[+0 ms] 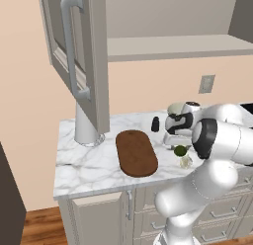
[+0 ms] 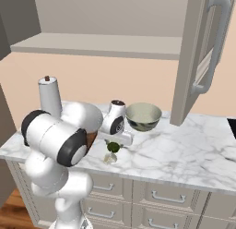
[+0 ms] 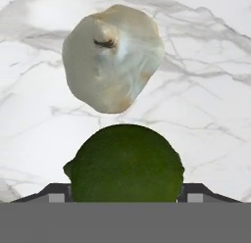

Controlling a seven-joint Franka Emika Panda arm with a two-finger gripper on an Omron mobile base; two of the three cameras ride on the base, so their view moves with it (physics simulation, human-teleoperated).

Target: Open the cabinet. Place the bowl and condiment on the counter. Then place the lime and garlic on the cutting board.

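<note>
My gripper (image 3: 125, 197) is shut on the dark green lime (image 3: 125, 163), a fingertip (image 3: 58, 194) on each side of it. The lime (image 1: 180, 151) hangs just above the white marble counter (image 1: 89, 165), right of the brown cutting board (image 1: 136, 152). Just beside it the off-white garlic (image 3: 113, 65) lies on the marble, apart from the lime. The garlic (image 2: 109, 158) is near the counter's front edge. The bowl (image 2: 144, 116) stands on the counter behind the hand. The dark condiment bottle (image 1: 155, 124) stands behind the board. The cabinet door (image 1: 91, 56) is swung open.
A white paper-towel roll (image 1: 86, 125) stands at the counter's left end under the open door. The other open door (image 2: 198, 52) juts out over the counter on the right. The cabinet shelf (image 2: 101, 44) is overhead. Drawers (image 2: 161, 195) sit below the counter.
</note>
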